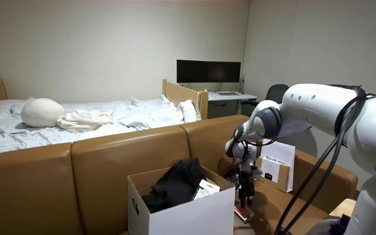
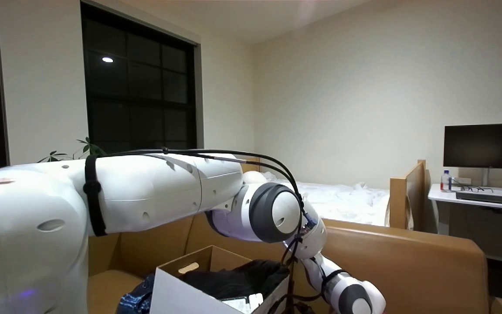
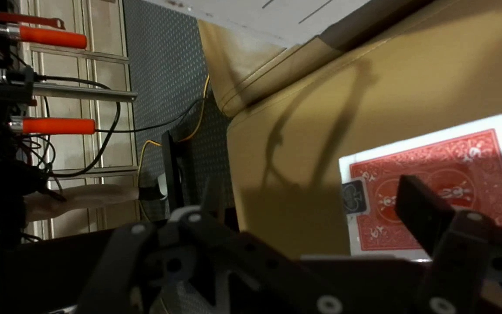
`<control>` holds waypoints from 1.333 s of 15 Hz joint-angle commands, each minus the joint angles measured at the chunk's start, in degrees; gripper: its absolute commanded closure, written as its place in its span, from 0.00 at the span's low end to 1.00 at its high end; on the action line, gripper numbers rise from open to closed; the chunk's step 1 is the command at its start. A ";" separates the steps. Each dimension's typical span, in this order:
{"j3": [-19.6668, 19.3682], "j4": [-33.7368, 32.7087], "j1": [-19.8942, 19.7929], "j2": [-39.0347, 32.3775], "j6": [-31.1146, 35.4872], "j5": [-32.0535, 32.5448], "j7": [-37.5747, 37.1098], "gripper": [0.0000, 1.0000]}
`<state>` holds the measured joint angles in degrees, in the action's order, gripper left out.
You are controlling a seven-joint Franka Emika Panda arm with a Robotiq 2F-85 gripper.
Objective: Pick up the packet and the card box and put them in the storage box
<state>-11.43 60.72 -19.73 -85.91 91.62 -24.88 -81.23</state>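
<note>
Card box (image 3: 447, 170): lies flat on the sofa seat (image 3: 416, 91), in from the seat's front edge, outside and near the storage box (image 1: 191, 218).
Card box print: red ornamental back inside a white border, small pale figures in the circles and corners; a dark seal (image 3: 354, 197) with a spade-like emblem sits at one short edge.
Gripper (image 1: 246, 203): jaws spread wide over the card box; in the wrist view one finger (image 3: 425, 211) crosses in front of the red face. Whether it touches, cannot tell.
Storage box: white carton, open at the top, black cloth (image 1: 175, 192) heaped inside.
White package (image 1: 206, 189): on the cloth, at the storage box corner closest to the gripper; its print is too small to read.
Brown carton (image 1: 283, 178): upright by the sofa arm (image 1: 343, 181); its white label (image 1: 270, 168) carries a black house-shaped mark and unreadable finer text.
Tall white item (image 1: 287, 155): behind the brown carton, handwritten; the last word reads "me", the first starts with T, the rest unclear.
</note>
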 commanded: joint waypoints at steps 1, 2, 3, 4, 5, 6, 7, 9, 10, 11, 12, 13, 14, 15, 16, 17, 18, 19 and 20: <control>3.44 -0.43 -3.33 0.00 0.00 3.94 -5.26 0.00; 0.99 0.08 -1.46 0.01 0.21 1.70 -5.37 0.00; 1.19 0.16 -1.61 -0.01 0.91 1.62 -6.86 0.00; 1.14 0.18 -1.63 -0.01 1.36 1.55 -7.93 0.00; 1.19 0.22 -1.54 -0.01 2.35 1.53 -8.87 0.00; 1.26 0.26 -1.45 -0.01 3.97 1.36 -9.87 0.00; 1.45 0.34 -1.49 -0.01 6.33 1.16 -10.58 0.00; 1.64 0.73 -1.00 -0.02 11.91 1.47 -11.77 0.00; 1.81 0.90 -0.87 -0.01 13.67 1.61 -12.33 0.00; 2.02 1.14 -0.69 -0.01 15.15 1.74 -12.75 0.00; 2.20 1.34 -0.51 -0.01 16.14 1.87 -13.30 0.00; 2.23 1.51 -0.43 -0.01 17.31 1.84 -14.27 0.00; 2.37 1.53 -0.64 -0.01 18.18 1.66 -14.73 0.00; 2.44 1.54 -1.04 -0.02 19.17 1.37 -15.23 0.00; 2.33 1.59 -1.29 -0.02 20.19 1.21 -16.19 0.00; 2.17 1.72 -1.85 -0.02 21.11 1.04 -17.07 0.00; 1.96 1.89 -2.22 -0.02 21.81 1.05 -18.10 0.00; 1.65 2.26 -2.75 -0.02 22.86 0.98 -19.42 0.00; 1.41 2.55 -3.36 -0.01 23.67 0.91 -20.64 0.00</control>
<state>-9.87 61.53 -20.99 -85.93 111.43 -23.70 -98.53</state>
